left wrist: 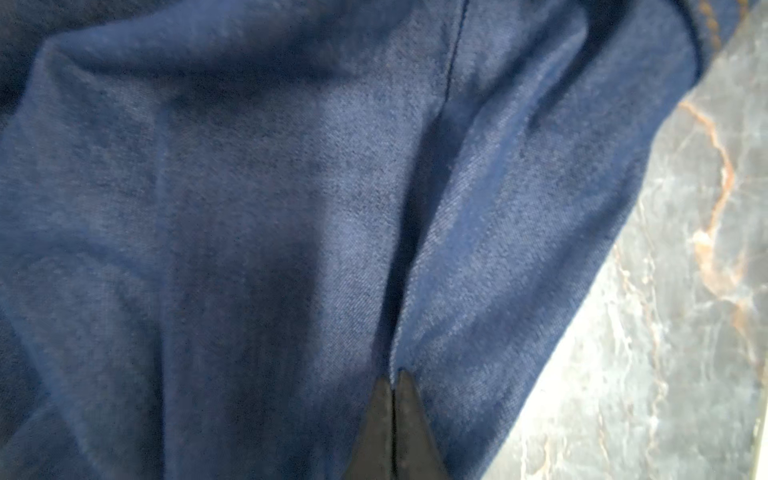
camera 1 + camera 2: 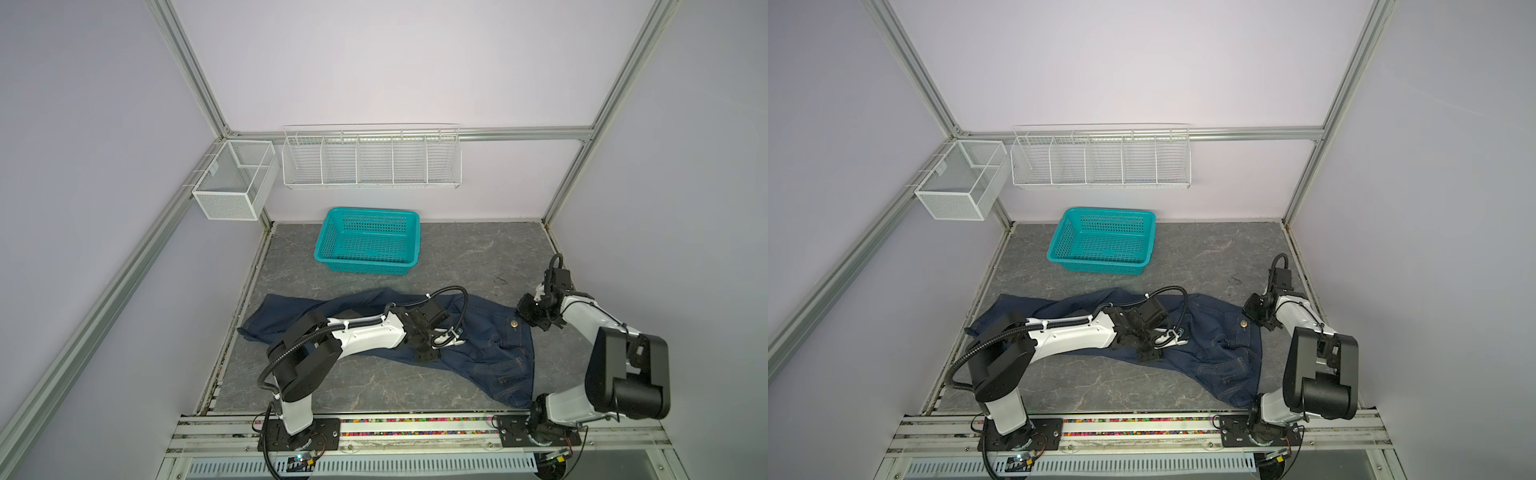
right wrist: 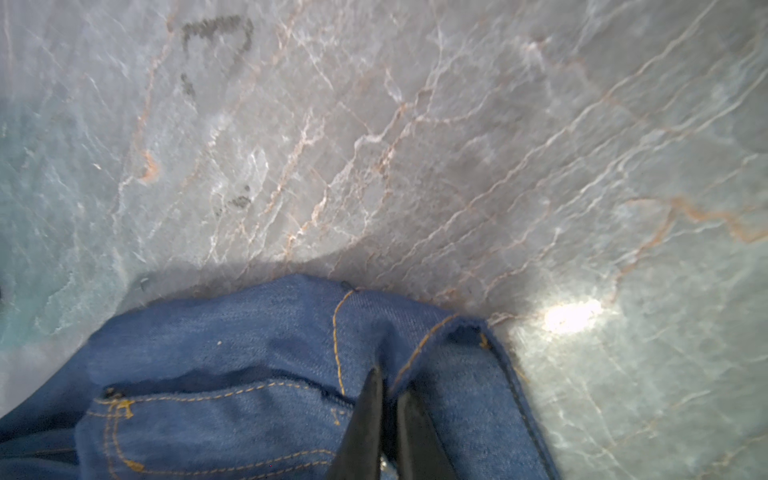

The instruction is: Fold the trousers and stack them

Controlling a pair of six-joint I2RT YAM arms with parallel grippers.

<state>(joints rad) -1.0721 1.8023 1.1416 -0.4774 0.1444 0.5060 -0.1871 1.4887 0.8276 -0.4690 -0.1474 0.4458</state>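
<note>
The trousers (image 2: 478, 345) lie spread across the counter (image 2: 374, 386), near the teal basket (image 2: 326, 243). Only the wrist views resolve the grips: the left hand (image 1: 392, 376) is pinched together on a denim crease; the right hand (image 3: 386, 374) is clamped on the stitched waist corner.

Items counted on inspection:

- One pair of trousers (image 2: 482, 332) in navy denim, with one metal button (image 2: 514, 323) in view.
- One table (image 2: 457, 257).
- One teal basket (image 2: 361, 268), at twelve o'clock on the table.
- Two wall containers: one white wire rack (image 2: 372, 160) of five compartments at twelve o'clock, and one white mesh bin (image 2: 226, 203) at ten o'clock.
- Two robot arms: one left arm (image 2: 365, 334) and one right arm (image 2: 582, 316).
- Two grippers, one per arm: the left gripper (image 1: 392, 374) and the right gripper (image 3: 386, 378).
</note>
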